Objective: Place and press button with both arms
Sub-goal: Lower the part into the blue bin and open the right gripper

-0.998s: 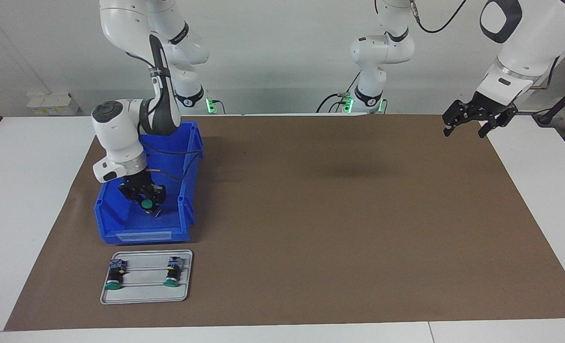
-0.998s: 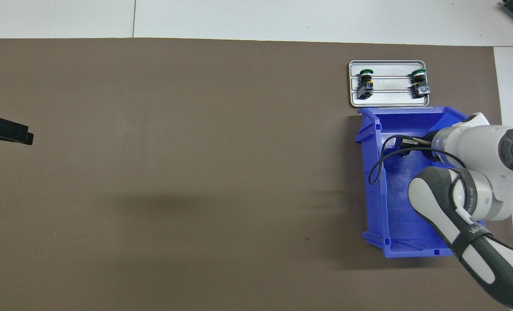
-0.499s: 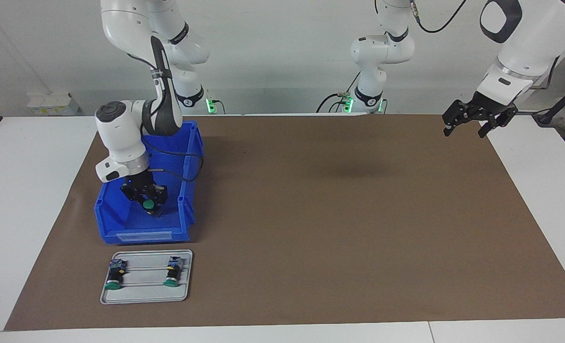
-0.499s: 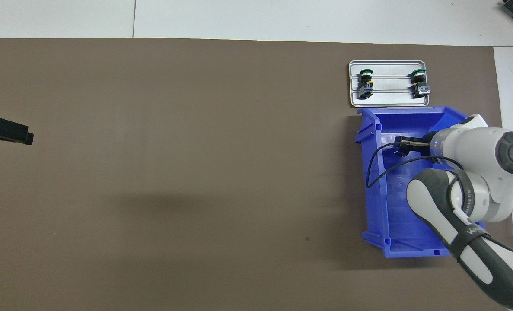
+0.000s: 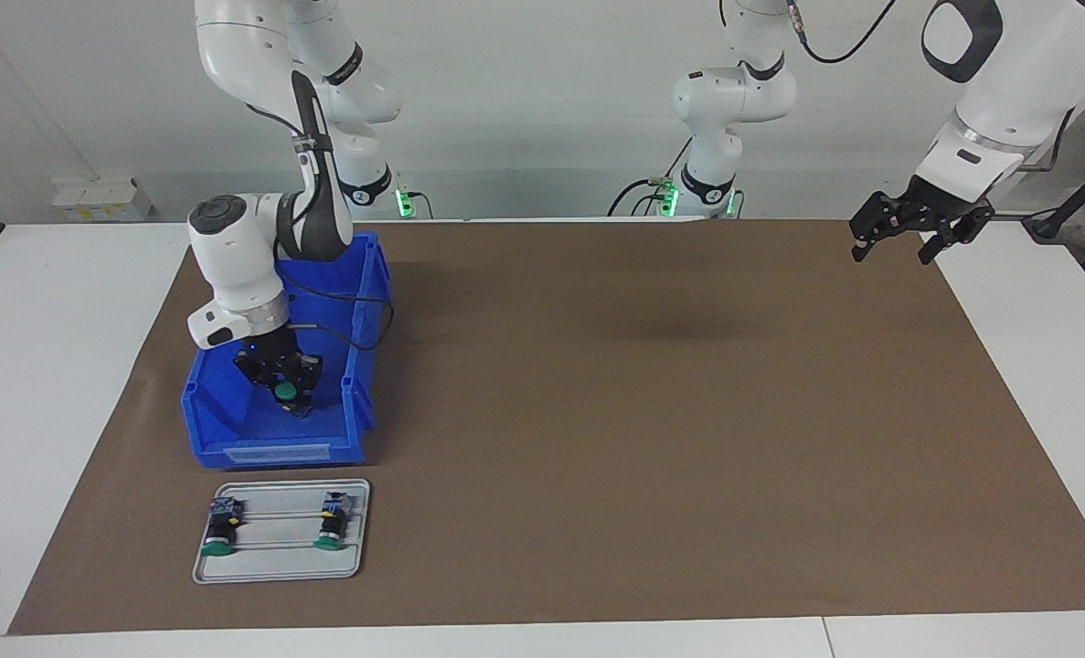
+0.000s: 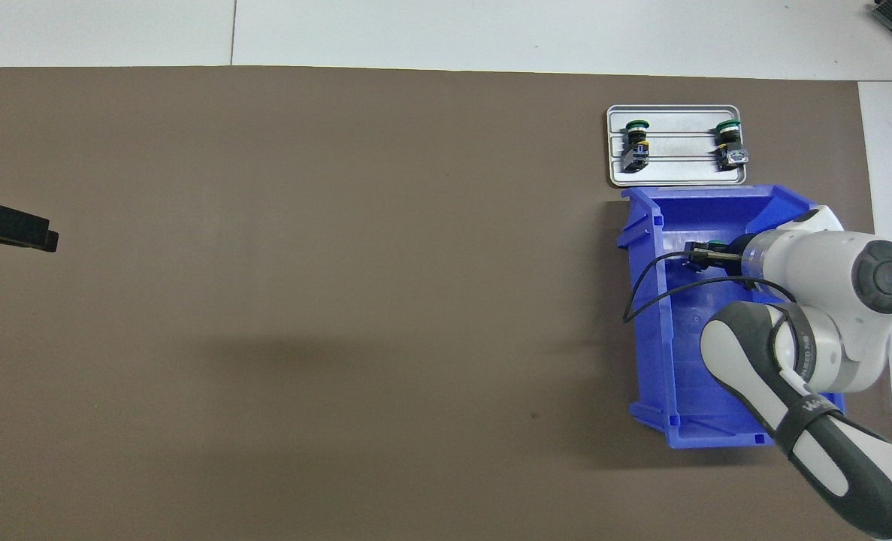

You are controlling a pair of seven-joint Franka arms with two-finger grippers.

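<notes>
A button with a green cap point(image 5: 283, 391) sits at the tip of my right gripper point(image 5: 281, 384), low inside the blue bin point(image 5: 231, 429). From overhead the green cap point(image 6: 715, 244) peeks out beside the right gripper point(image 6: 703, 253), under the white wrist. Whether the button is gripped or only lies under the gripper does not show. My left gripper point(image 5: 897, 249) hangs open and empty over the mat's edge at the left arm's end, and only its tip point(image 6: 17, 229) enters the overhead view.
A grey tray point(image 5: 277, 559) lies just past the bin, farther from the robots, holding two green-capped buttons point(image 5: 218, 532) point(image 5: 331, 523). The brown mat point(image 5: 643, 411) covers the table. A black cable point(image 6: 645, 289) loops from the right wrist over the bin wall.
The right wrist has shifted a little inside the bin toward the middle of the mat, and the green cap now shows from overhead. The left arm has not moved.
</notes>
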